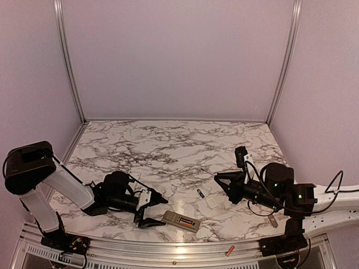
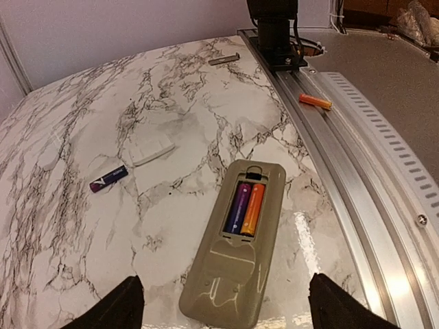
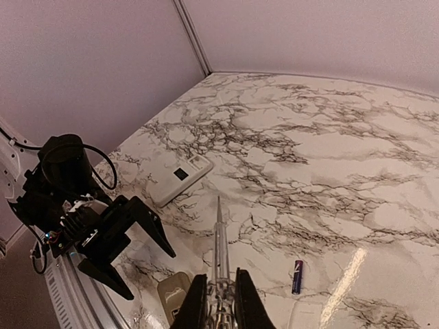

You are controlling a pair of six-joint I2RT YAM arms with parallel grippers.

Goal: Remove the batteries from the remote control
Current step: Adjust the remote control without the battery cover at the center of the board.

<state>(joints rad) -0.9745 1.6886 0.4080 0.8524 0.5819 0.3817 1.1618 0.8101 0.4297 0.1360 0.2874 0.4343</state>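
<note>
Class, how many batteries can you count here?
4: purple cell and orange cell in the remote; dark battery loose on the table; orange battery on the rail. More may be hidden.

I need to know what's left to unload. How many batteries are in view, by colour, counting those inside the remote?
Orange-red cylindrical batteries: 2, the seated orange cell in the beige plastic remote and the loose orange cell on the metal rail.
Dark purple cylindrical batteries: 2, the seated purple cell and the loose purple cell on the marble table.
Total: 4
</note>
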